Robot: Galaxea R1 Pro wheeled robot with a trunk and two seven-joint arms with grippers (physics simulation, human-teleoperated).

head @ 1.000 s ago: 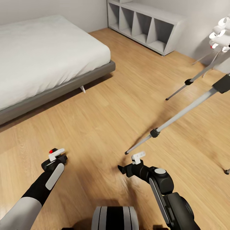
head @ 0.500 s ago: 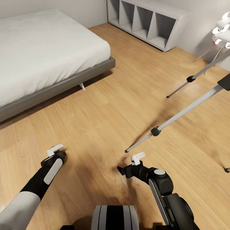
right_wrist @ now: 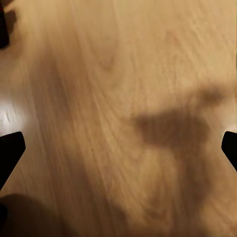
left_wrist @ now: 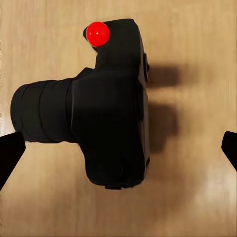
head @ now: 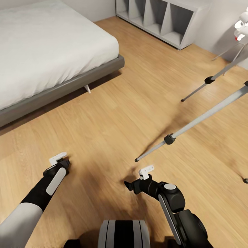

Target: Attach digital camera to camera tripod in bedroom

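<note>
Currently we hover our left tool (left_wrist: 118, 148), fingers spread apart, over the small black lens-fronted digital camera (left_wrist: 98, 106) lying on the light wood floor (head: 113, 113). Our right tool (right_wrist: 118, 148) is also apart, empty. Next we should lower and grip. The silver-legged tripod (head: 193, 124) stands at the frame's right.

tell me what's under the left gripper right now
The digital camera lies on the wood floor between the open fingertips of the left gripper, seen in the left wrist view. The floor directly beneath the camera is covered by its body.
</note>
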